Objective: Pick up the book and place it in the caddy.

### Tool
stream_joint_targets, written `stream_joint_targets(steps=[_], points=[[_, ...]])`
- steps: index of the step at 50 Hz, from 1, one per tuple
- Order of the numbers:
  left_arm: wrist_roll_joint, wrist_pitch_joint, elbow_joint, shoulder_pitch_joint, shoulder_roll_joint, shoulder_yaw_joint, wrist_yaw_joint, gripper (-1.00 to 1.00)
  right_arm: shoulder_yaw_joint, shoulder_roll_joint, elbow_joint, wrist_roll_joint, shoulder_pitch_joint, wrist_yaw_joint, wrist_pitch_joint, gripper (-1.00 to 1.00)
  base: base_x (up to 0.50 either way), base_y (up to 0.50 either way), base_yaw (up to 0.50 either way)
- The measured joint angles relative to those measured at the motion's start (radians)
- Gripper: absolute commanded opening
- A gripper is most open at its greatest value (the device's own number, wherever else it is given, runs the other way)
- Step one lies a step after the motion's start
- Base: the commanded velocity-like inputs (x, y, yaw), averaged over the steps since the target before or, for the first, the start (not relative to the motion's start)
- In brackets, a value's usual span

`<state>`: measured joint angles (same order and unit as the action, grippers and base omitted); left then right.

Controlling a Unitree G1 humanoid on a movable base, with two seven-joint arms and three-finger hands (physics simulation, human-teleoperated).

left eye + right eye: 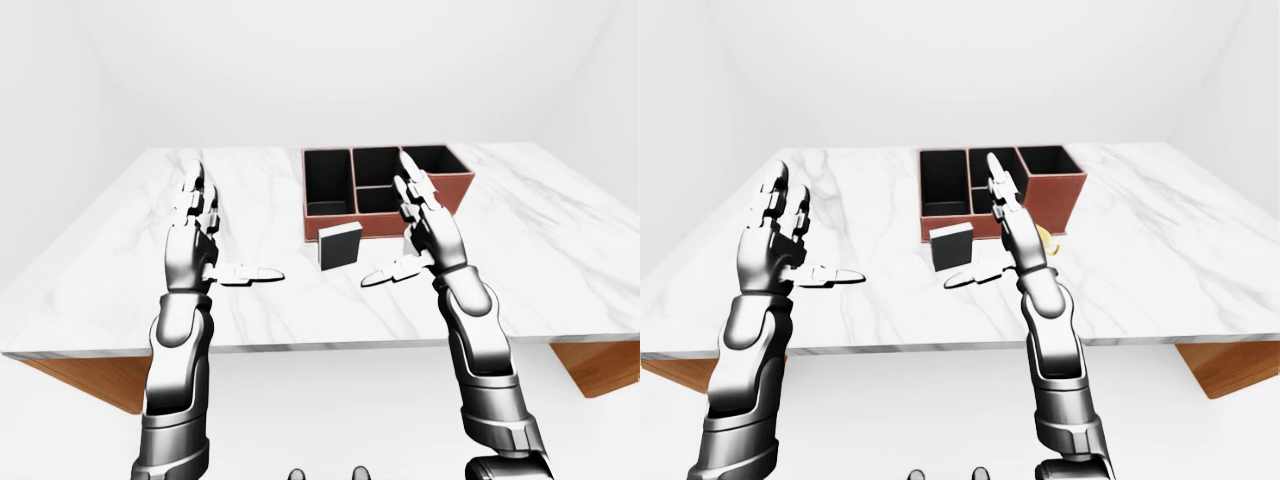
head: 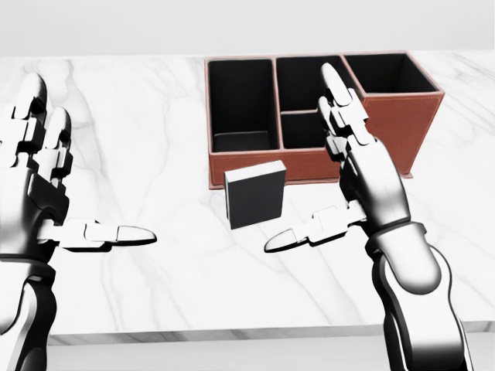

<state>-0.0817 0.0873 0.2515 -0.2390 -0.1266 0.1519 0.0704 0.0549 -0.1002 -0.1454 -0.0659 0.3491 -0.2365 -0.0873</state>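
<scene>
Silver hands, left (image 2: pixel 42 185) and right (image 2: pixel 363 182), raised, fingers (image 2: pixel 124 232) spread open.

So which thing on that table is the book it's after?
Find the white marble table, then the reddish-brown open caddy with black compartments. The book stands upright just below the caddy's left compartment in the head view: a small dark grey slab with a pale top edge, the only loose thing between the two open hands.

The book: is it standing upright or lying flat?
Upright. The book stands on edge on the marble table, outside the caddy.
</scene>
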Motion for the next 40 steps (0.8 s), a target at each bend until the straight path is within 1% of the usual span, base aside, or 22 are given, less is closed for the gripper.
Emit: stream_joint_targets(steps=[40], points=[[0.005, 0.000, -0.011, 0.013, 0.008, -0.005, 0.004, 1.00, -0.021, 0.014, 0.010, -0.068, -0.027, -0.031, 0.000, 1.00, 0.29, 0.00, 0.00]])
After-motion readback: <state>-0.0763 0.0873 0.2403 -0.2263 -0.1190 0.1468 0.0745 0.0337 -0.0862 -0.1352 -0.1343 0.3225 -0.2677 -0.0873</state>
